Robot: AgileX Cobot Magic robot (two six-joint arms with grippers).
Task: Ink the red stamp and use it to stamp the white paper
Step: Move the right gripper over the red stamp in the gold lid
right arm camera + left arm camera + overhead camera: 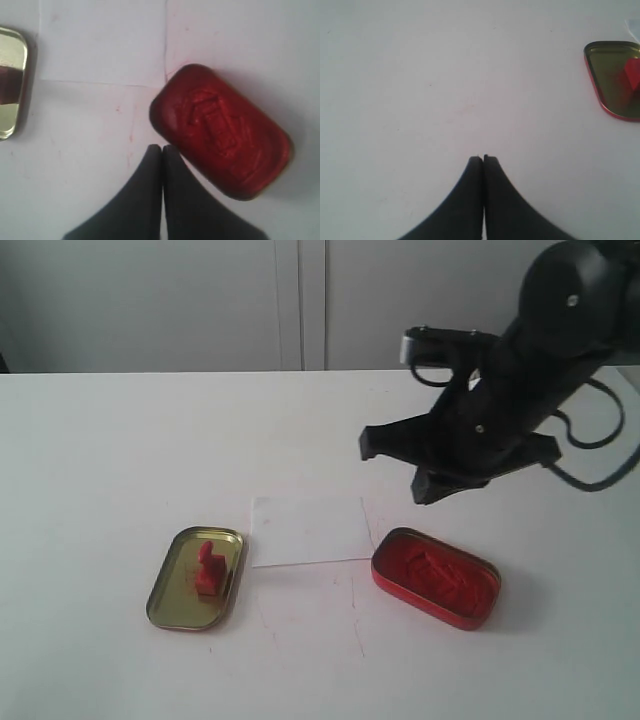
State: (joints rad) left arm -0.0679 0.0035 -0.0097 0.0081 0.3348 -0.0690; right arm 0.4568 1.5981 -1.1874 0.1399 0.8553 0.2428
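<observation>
The red stamp (pixel 207 568) is found inside a shallow gold tin lid (pixel 172 590), on the left part of the white table (pixel 100 460); its broader base is seen toward the near side and its narrower knob toward the far side, but whether it stands upright or leans cannot be told. Red smears are noted on the lid's floor around it. The white paper (pixel 310 530) is laid flat just beside the lid, toward the middle of the table and slightly farther back, and no print is made out on it. The paper's near right corner is located just beside an open red ink tin (pixel 436 577), in whose red paste pressed marks are visible. Faint red lines are observed on the tabletop in front of the paper. The right gripper (pixel 161 148) is recorded with its fingers pressed together and nothing between them; it is held above the table at the edge of the ink tin, clear of the paste. The right arm (pixel 500 410) is seen raised above and behind that tin. The left gripper (pixel 483 158) is likewise closed and empty, held over bare tabletop, with the lid and a red edge of the stamp seen well apart from it.
</observation>
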